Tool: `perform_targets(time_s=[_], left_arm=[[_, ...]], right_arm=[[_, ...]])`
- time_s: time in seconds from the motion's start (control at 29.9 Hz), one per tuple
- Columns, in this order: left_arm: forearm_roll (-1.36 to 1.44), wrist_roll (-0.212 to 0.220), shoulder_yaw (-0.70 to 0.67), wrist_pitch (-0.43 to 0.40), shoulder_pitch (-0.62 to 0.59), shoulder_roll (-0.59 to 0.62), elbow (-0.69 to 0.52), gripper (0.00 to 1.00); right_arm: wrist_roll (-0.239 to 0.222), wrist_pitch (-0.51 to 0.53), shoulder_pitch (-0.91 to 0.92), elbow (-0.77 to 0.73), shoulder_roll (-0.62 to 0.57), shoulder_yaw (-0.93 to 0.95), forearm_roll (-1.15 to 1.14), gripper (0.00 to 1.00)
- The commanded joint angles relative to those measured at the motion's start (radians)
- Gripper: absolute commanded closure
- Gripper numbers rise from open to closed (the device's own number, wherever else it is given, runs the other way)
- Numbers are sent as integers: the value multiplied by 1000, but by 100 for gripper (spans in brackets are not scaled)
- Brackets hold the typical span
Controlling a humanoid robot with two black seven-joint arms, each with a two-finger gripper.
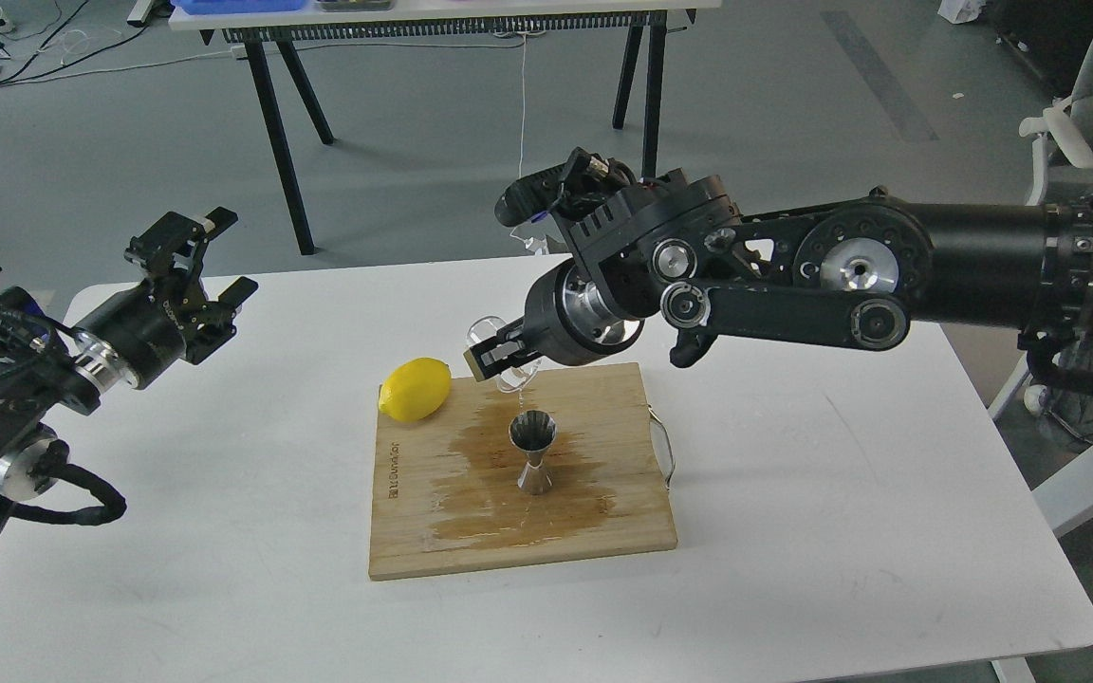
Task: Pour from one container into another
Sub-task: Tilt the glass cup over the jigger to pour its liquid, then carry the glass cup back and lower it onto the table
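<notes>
A tiny clear glass cup (pixel 492 334) hangs tilted on its side above the board, held in my right gripper (pixel 497 357), which is shut on it. Its mouth points down toward the steel jigger (pixel 533 451), which stands upright in the middle of the wooden board (pixel 414 531). A thin thread of liquid shows between the cup and the jigger's mouth. My left gripper (pixel 208 254) hovers over the table's far left corner, well away from both, with its fingers open and nothing between them.
A dark wet patch (pixel 480 493) spreads over the board around the jigger. A yellow lemon (pixel 415 389) lies at the board's far left corner. The board has a wire handle (pixel 662 446) on its right edge. A chair (pixel 1078 123) stands at the right.
</notes>
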Motion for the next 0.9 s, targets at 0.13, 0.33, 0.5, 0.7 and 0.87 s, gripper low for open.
perform_targets(time_s=[0.13, 0.33, 0.5, 0.7, 0.87], left_arm=[[0, 0, 0, 0, 2, 0, 0, 1], [0, 0, 0, 0, 2, -5, 8, 1], [0, 0, 0, 0, 2, -6, 8, 1], [0, 0, 0, 0, 2, -12, 14, 1], [0, 0, 3, 0, 2, -14, 17, 1]], right_arm=[[2, 0, -14, -2, -14, -14, 30, 80], [-1, 0, -60, -3, -38, -8, 137, 81], [1, 0, -95, -8, -61, -3, 137, 81], [5, 0, -143, -14, -95, 11, 136, 80], [19, 0, -189, -29, -140, 89, 151, 80]])
